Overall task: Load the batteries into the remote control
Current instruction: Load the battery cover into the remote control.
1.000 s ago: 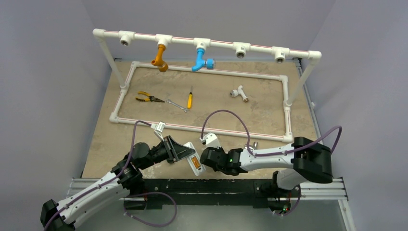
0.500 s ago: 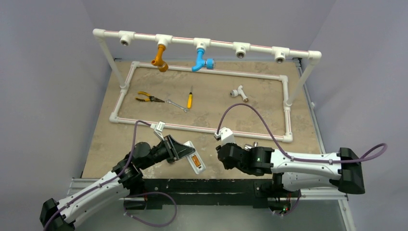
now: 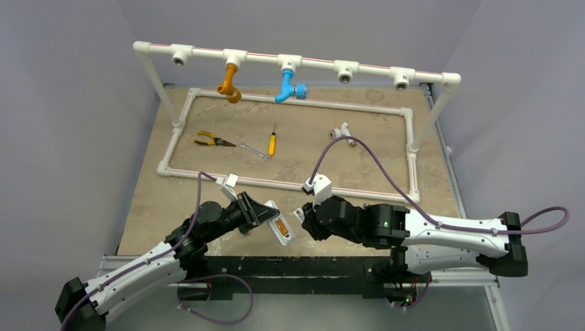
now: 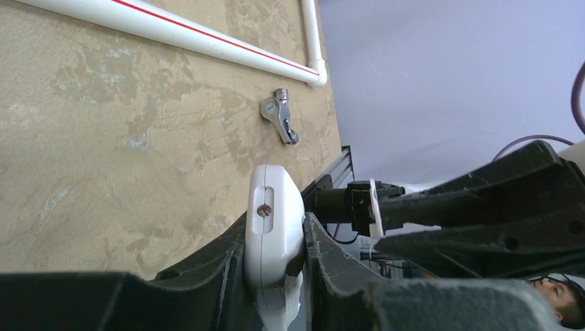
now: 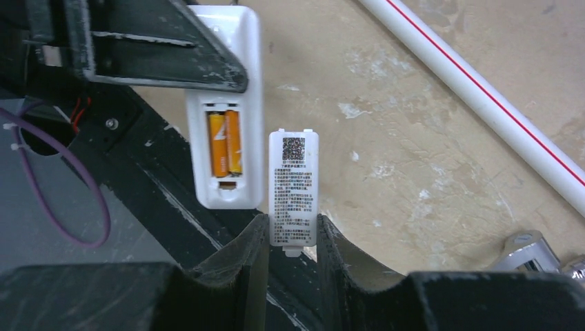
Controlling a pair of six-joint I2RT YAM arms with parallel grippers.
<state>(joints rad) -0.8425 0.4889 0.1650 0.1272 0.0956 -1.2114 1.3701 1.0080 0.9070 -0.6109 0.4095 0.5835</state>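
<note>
My left gripper (image 3: 268,215) is shut on the white remote control (image 3: 278,227) and holds it above the table's near edge, back side up. In the right wrist view the remote (image 5: 224,110) has its bay open, with two orange batteries (image 5: 224,143) lying side by side in it. My right gripper (image 5: 293,231) is shut on the white battery cover (image 5: 293,186), printed with a QR code and text, just right of the remote and not touching it. In the left wrist view the remote (image 4: 274,227) sits edge-on between my left fingers, with the cover (image 4: 376,210) beyond it.
A white pipe frame (image 3: 290,185) lies on the tan table, with an orange tap (image 3: 231,83) and a blue tap (image 3: 288,84) on the raised bar. Pliers (image 3: 209,141), a wrench (image 3: 254,150), a yellow screwdriver (image 3: 272,143) and a white fitting (image 3: 341,131) lie inside. A small metal part (image 4: 279,118) lies near the frame corner.
My right gripper drew back to the right from the remote, then came left again to just beside it. My left gripper kept hold of the remote and shifted slightly.
</note>
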